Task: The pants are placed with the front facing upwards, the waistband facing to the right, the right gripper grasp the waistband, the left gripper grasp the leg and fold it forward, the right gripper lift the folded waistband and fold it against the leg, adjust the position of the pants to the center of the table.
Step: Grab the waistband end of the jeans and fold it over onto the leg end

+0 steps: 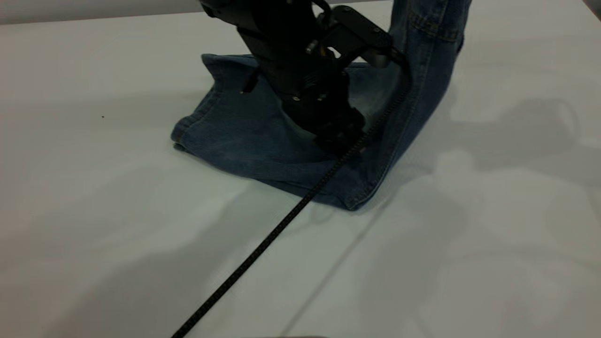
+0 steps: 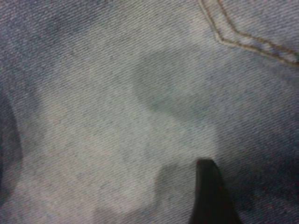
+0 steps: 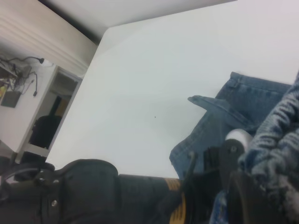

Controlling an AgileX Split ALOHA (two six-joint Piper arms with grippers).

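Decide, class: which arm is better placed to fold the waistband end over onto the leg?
The right arm, probably. The pants rise at the exterior view's upper right, with the ruched waistband close to the right wrist camera. The left gripper is down against the flat denim, seemingly pinning it.

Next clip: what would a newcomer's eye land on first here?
The blue denim pants, half flat on the white table, their right side hoisted up out of the exterior view's top. The black left pincer presses down mid-fabric, its cable trailing toward the camera.
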